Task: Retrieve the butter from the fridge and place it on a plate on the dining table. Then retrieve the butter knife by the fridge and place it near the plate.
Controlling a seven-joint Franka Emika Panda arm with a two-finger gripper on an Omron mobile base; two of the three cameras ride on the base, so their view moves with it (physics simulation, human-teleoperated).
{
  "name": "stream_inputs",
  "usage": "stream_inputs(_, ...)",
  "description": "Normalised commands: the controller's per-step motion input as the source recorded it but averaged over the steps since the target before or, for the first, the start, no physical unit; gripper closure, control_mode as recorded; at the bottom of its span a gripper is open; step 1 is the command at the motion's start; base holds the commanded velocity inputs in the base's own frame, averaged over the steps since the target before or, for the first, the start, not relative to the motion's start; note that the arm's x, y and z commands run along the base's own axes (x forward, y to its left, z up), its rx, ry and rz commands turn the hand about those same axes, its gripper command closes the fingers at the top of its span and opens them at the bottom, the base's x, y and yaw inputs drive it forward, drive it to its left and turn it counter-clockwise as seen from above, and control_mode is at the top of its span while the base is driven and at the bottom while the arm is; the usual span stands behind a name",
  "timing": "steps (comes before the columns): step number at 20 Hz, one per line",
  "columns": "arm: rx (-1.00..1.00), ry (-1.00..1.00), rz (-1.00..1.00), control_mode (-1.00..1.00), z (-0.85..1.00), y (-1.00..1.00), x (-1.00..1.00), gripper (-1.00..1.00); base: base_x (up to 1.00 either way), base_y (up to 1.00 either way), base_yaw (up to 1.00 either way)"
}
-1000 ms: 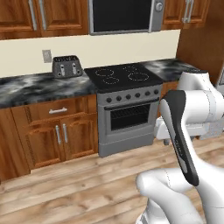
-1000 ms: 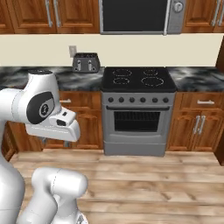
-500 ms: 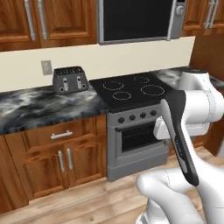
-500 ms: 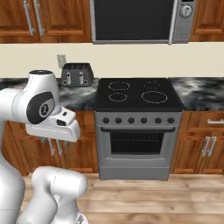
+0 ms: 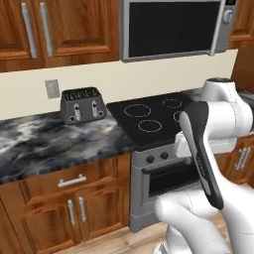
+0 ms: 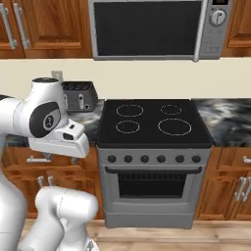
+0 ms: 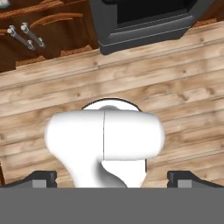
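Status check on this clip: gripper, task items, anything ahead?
Gripper open, empty, aimed down at the wood floor. Butter, fridge, plate not sighted. Base facing stove and toaster on the marbled counter; nothing blocking.

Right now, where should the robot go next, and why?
Probably keep driving the base to look for the fridge. Ahead are a stove, a toaster and a microwave. The tool is open with nothing between its fingertips, pointing at the wood floor.
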Motion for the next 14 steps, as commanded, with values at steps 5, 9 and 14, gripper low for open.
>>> stream_inputs(5,0.0,0.0,0.0,1.0,0.0,0.0,0.0,-1.0,0.47,-0.82,0.0)
stream_inputs(9,0.0,0.0,0.0,1.0,0.0,0.0,0.0,-1.0,0.33,-1.0,0.0)
stream_inputs(14,0.0,0.0,0.0,1.0,0.0,0.0,0.0,-1.0,0.2,-0.98,0.0)
